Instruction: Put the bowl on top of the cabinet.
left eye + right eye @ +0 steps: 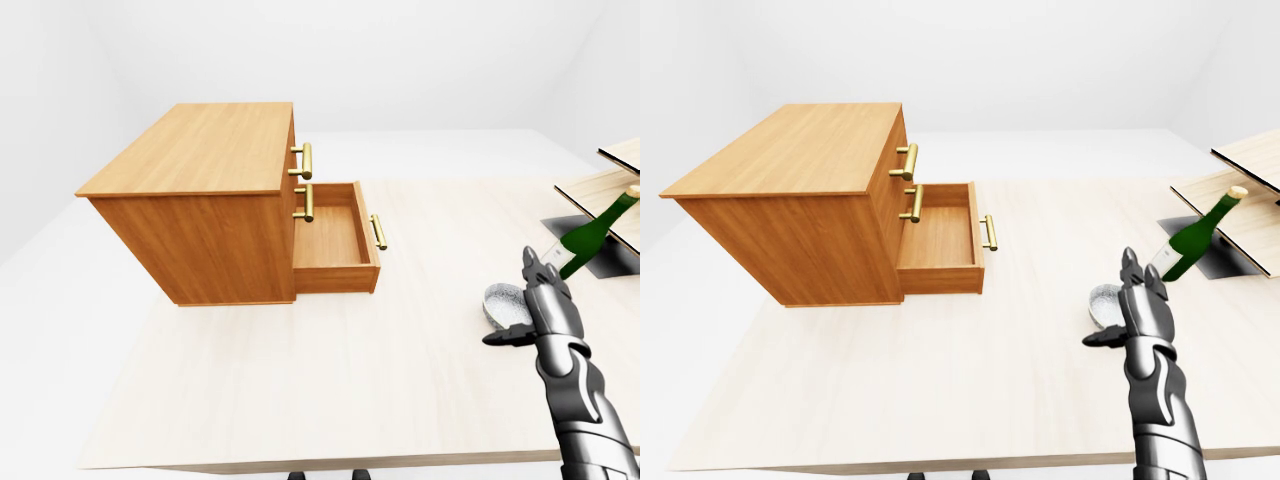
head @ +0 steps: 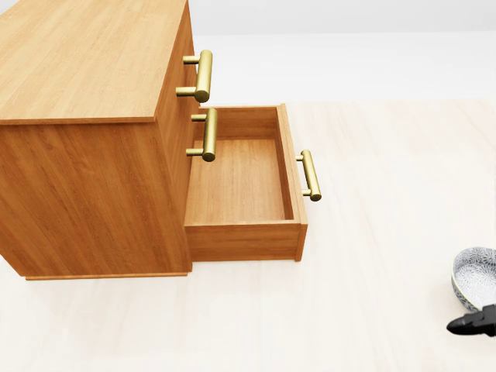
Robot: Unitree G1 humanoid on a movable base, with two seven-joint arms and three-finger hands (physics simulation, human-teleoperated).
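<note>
resting bowl (image 1: 503, 303) beside right fingers (image 1: 537, 268)

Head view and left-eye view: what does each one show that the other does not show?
Only the head view shows the open drawer up close, with nothing visible inside it. Only the left-eye view shows the green bottle, the whole right robot hand raised beside the bowl, fingers spread, and the wooden boards at the right edge. Both show the cabinet, its brass handles, the bowl and the pale table.
</note>
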